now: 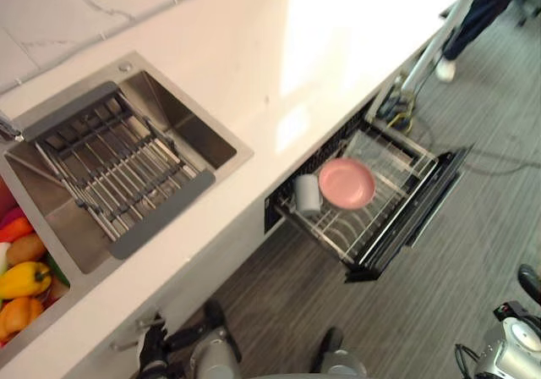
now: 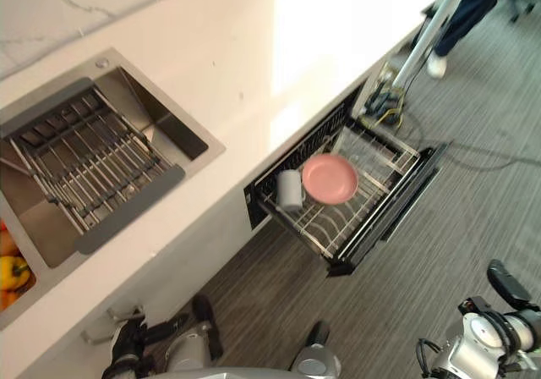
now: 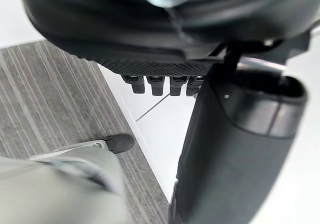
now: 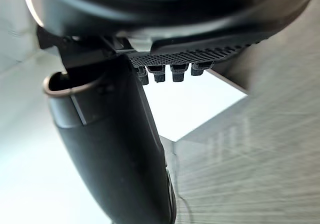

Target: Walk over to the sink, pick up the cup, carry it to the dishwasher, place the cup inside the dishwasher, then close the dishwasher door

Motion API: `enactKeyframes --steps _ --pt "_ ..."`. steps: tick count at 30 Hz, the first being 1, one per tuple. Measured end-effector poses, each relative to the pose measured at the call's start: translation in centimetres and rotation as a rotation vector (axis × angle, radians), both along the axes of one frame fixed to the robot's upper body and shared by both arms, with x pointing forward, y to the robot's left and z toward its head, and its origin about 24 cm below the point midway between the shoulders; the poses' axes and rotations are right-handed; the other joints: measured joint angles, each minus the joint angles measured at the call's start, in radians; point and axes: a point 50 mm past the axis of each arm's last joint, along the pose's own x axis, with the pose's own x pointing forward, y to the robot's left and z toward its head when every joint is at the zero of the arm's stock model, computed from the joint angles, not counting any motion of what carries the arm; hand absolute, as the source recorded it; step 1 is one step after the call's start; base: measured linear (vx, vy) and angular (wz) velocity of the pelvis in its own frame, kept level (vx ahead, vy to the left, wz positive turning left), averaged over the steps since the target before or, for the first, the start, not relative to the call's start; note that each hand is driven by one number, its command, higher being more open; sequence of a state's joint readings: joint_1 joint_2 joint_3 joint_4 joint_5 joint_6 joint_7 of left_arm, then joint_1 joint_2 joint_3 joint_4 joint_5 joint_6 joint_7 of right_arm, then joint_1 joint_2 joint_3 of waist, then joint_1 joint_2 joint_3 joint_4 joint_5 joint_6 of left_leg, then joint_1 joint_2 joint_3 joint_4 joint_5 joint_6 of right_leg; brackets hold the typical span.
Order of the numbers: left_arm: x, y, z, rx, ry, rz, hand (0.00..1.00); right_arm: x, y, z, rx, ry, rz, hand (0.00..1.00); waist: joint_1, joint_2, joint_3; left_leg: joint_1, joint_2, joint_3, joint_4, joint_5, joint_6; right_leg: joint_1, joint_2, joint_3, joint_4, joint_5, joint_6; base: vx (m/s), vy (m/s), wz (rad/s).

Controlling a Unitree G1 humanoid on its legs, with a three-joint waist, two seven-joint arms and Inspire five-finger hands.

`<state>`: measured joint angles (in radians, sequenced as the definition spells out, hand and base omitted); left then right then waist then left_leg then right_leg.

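Left hand [image 1: 153, 346] hangs low, just beside the white cabinet front [image 1: 179, 299]. Its fingers [image 3: 159, 84] are straight and loose, nothing in them. Right hand [image 4: 115, 144] is well out to the other side over the floor [image 1: 473, 260], also loose and empty. The floor is grey striped plank.

Cup [image 1: 307, 194] is ahead of both hands and between them, nearer the left hand. It sits in the pulled-out wire rack [image 1: 385, 155] of the dishwasher [image 1: 275, 211], at the rack end closest to the left hand. It is a pale grey-white plain cylinder. It looks to stand on end, long axis up-down off the rack floor; cannot tell which end is the mouth. Pink plate [image 1: 347, 183] touches it on the right-hand side, face turned upward. Dishwasher door [image 1: 423, 205] is dark and dropped open, past the rack toward the right hand.

Sink [image 1: 182, 129] is stainless, ahead of the left hand and off to its outer side. Drain rack [image 1: 118, 163] with grey end bars lies across the basin. Further out that way is a yellow pepper [image 1: 24, 279] among other toy vegetables. Countertop [image 1: 279, 49] is white and glossy, running away from both hands. Marble-look wall [image 1: 51, 7] stands behind it.

Farthest off, beyond the dishwasher, is a person [image 1: 478, 11] in dark trousers and a white shoe.
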<state>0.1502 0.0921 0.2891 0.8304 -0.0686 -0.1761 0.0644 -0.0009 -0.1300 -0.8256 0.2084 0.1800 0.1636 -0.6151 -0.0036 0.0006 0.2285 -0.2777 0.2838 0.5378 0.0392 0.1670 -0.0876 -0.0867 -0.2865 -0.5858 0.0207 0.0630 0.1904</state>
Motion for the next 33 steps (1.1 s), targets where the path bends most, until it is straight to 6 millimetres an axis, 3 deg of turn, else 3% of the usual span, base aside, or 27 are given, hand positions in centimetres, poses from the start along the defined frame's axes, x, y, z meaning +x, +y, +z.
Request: enactKeyframes --steps 1,2,5,8,12,15,20,23,29,32,33 --pt "1.0 -0.8 0.1 -0.013 -0.016 -0.043 1.0 1.6 0.6 -0.1 0.055 -0.067 0.022 0.0 0.009 0.035 0.034 -0.016 0.008 0.002 -0.026 0.057 0.008 -0.04 0.008 0.007 0.024 0.01 -0.012 -0.11 0.028 -0.05" --pt "1.2 -1.0 0.1 -0.015 -0.019 -0.053 1.0 2.0 0.7 0.0 0.064 -0.081 0.03 0.0 0.01 0.04 0.042 -0.02 0.007 0.002 -0.031 0.06 0.011 -0.048 0.007 0.009 0.029 0.009 -0.013 -0.08 0.034 -0.06" --pt "3.6 -2.5 0.8 -0.036 -0.075 -0.118 1.0 6.1 1.5 1.5 0.114 -0.215 0.114 0.0 0.015 0.076 0.125 -0.048 -0.026 -0.001 -0.073 0.105 0.035 -0.114 -0.019 0.021 0.079 0.011 -0.015 -0.06 0.054 0.06" --pt "5.2 -3.8 1.1 -0.066 -0.108 -0.155 1.0 9.1 0.3 4.7 0.04 -0.299 0.198 0.0 0.027 0.097 0.193 -0.077 -0.075 -0.003 -0.093 0.119 0.057 -0.158 -0.065 0.035 0.099 0.018 -0.003 0.0 0.098 0.15" --pt "5.0 -4.6 0.8 -0.093 -0.104 -0.156 1.0 11.6 -2.2 10.0 -0.11 -0.36 0.311 0.0 0.051 0.158 0.228 -0.087 -0.129 -0.034 -0.109 0.119 0.068 -0.18 -0.108 0.061 0.096 0.031 0.018 0.05 0.073 0.07" --pt "5.0 -5.1 0.8 -0.102 -0.112 -0.169 1.0 12.4 -2.6 12.3 -0.204 -0.378 0.39 0.0 0.038 0.192 0.242 -0.089 -0.148 -0.083 -0.119 0.119 0.068 -0.184 -0.124 0.061 0.103 0.032 0.023 0.06 0.029 0.05" --pt "5.3 -6.8 1.0 -0.118 -0.144 -0.242 1.0 13.6 -2.4 14.0 -0.291 -0.333 0.459 0.0 0.023 0.214 0.241 -0.083 -0.19 -0.139 -0.124 0.118 0.067 -0.184 -0.172 0.051 0.158 0.011 0.041 0.02 0.041 0.19" --pt "4.9 -7.9 0.7 -0.158 -0.141 -0.229 1.0 14.3 -2.6 15.2 -0.346 -0.295 0.473 0.0 0.015 0.251 0.238 -0.065 -0.23 -0.213 -0.125 0.116 0.065 -0.142 -0.219 0.007 0.208 -0.021 0.059 -0.02 0.05 0.46" --pt "3.1 -7.4 -0.1 -0.221 -0.109 -0.152 1.0 17.4 -1.6 16.2 -0.362 -0.188 0.558 0.0 0.021 0.276 0.219 -0.022 -0.285 -0.356 -0.125 0.12 0.066 -0.017 -0.282 -0.121 0.313 -0.107 0.07 0.0 0.021 0.63" --pt "2.5 -7.6 -0.4 -0.269 -0.099 -0.151 1.0 19.2 -0.2 17.3 -0.42 -0.128 0.714 0.0 0.038 0.291 0.208 0.008 -0.302 -0.392 -0.125 0.128 0.073 0.04 -0.302 -0.162 0.347 -0.13 0.069 0.06 -0.032 0.39" --pt "2.4 -7.8 -0.5 -0.286 -0.095 -0.16 1.0 19.8 0.4 17.6 -0.448 -0.096 0.755 1.0 0.047 0.301 0.201 0.019 -0.307 -0.405 -0.125 0.129 0.073 0.064 -0.302 -0.166 0.351 -0.142 0.069 0.08 -0.069 0.4"
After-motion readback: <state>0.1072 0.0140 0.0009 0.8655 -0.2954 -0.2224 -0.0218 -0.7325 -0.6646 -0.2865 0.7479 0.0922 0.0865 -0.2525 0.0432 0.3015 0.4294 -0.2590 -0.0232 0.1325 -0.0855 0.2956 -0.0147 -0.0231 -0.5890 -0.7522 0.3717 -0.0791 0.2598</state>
